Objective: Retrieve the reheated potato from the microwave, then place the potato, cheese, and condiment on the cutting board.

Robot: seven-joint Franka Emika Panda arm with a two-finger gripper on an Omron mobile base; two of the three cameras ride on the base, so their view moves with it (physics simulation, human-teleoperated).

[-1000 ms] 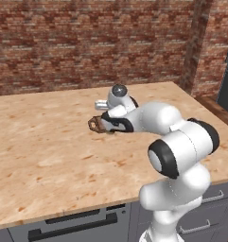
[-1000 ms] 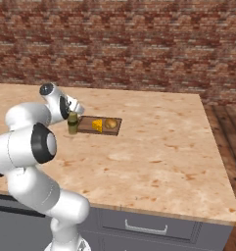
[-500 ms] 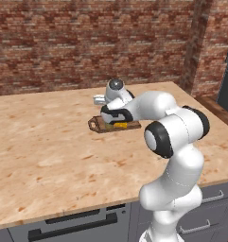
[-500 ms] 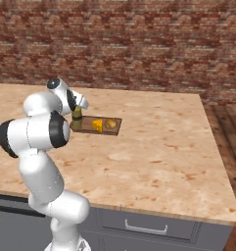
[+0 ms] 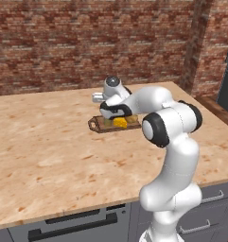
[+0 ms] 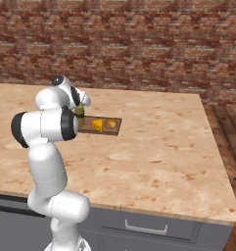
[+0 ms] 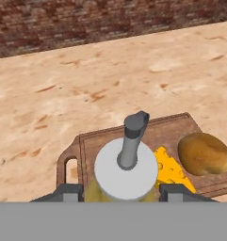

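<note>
My tool (image 7: 119, 192) is clamped on the condiment (image 7: 126, 169) over the cutting board's (image 7: 176, 129) handle end, cheese (image 7: 169, 169) close by at 3 o'clock, potato (image 7: 204, 153) beyond; a tilted release could topple it onto the worktop (image 7: 86, 80).

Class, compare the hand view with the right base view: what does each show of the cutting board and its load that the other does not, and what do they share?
Hand view alone: the condiment from above, its pale cap and grey nozzle between the gripper fingertips, and the cutting board's loop handle.

Right base view alone: the condiment's olive body beside the arm, the counter's near edge and the drawer fronts below.

Both: the cheese beside the potato on the board, brick wall behind.
</note>
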